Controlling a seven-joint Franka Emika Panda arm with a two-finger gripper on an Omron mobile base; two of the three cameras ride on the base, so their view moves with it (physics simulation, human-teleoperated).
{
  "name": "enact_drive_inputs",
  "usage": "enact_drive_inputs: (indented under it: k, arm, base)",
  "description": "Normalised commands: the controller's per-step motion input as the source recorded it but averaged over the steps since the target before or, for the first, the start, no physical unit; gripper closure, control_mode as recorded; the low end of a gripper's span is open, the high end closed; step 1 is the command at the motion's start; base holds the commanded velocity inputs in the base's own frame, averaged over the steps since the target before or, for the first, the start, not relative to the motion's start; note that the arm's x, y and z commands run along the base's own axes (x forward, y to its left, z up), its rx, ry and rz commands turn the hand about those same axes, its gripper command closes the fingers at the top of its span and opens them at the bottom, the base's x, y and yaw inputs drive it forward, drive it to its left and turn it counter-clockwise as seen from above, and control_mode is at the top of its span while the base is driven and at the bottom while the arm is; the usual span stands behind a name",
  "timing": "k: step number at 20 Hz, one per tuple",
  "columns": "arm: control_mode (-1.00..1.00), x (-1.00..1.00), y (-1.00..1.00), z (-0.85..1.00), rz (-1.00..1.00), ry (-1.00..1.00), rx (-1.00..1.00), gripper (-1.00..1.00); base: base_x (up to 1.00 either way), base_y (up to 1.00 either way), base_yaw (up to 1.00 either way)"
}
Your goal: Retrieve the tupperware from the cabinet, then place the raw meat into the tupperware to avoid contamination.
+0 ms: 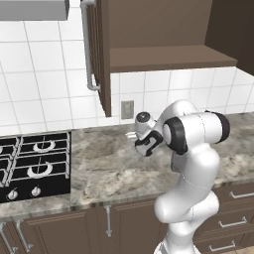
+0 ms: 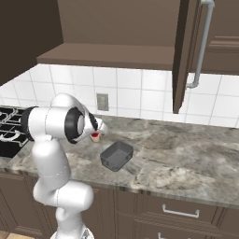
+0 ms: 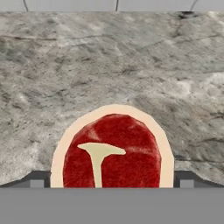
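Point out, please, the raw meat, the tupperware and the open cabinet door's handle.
Raw meat (image 3: 111,151), hand view: its red centre.
Tupperware (image 2: 116,155), right base view: its inner floor.
Cabinet handle (image 2: 201,44), right base view: middle of the silver bar.

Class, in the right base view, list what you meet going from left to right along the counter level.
Stove → robot arm → raw meat → tupperware → bare marble counter.
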Motion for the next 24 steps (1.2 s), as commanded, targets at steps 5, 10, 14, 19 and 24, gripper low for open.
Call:
enact_drive_inputs:
  k: [5, 10, 14, 19, 24]
  arm:
    - [-1.0, -0.57, -0.33, 0.74, 0.0, 0.0, 0.09, 1.0]
    - [-1.0, -0.5, -0.22, 0.98, 0.0, 0.0, 0.08, 1.0]
    - [-1.0, -0.26, -0.03, 1.0, 0.0, 0.01, 0.06, 1.0]
    - [-1.0, -0.5, -0.08, 0.93, -0.05, 0.05, 0.02, 1.0]
    - [-1.0, -0.68, -0.25, 0.63, -0.11, 0.05, 0.0, 1.0]
  base:
    - [0.0, 0.0, 0.0]
    - [0.0, 0.0, 0.0]
    - [0.0, 0.0, 0.0]
    - [0.0, 0.0, 0.0]
    - [0.0, 0.0, 0.0]
